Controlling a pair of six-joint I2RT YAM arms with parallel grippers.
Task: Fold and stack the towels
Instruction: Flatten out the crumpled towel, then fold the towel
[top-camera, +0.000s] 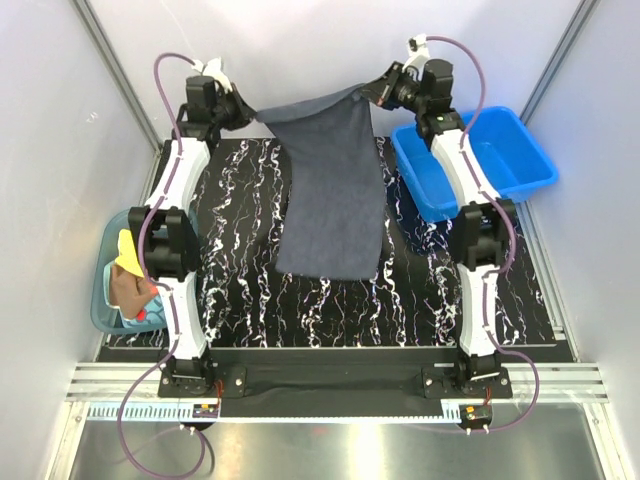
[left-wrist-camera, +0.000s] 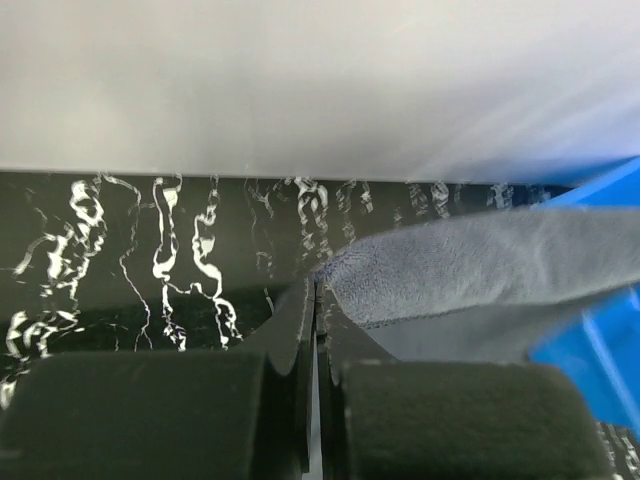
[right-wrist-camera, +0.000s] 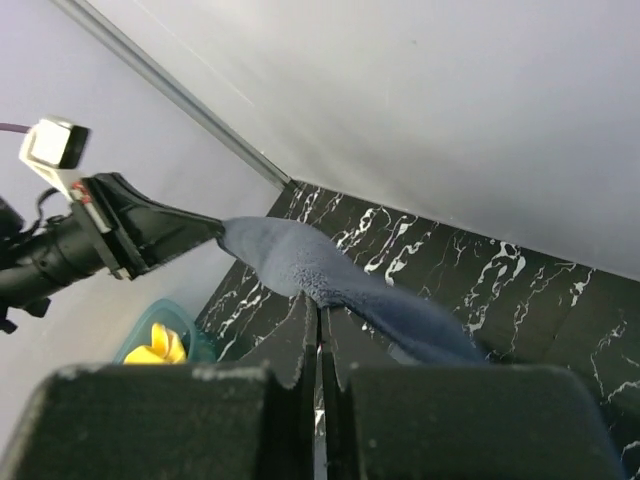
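Note:
A dark slate-blue towel (top-camera: 335, 190) hangs stretched between my two grippers at the back of the table, its lower edge lying on the black marbled tabletop (top-camera: 250, 300). My left gripper (top-camera: 250, 112) is shut on the towel's far left corner (left-wrist-camera: 480, 265). My right gripper (top-camera: 365, 92) is shut on the far right corner (right-wrist-camera: 300, 260). In the right wrist view the left gripper (right-wrist-camera: 210, 228) pinches the opposite corner. More towels lie bunched in the tub at the left, a pale yellow one (top-camera: 128, 255) over a reddish one (top-camera: 130, 290).
A translucent teal tub (top-camera: 103, 300) sits on the table at its left edge. A blue plastic bin (top-camera: 500, 150) stands at the back right, beside the right arm. White walls close in the back and both sides.

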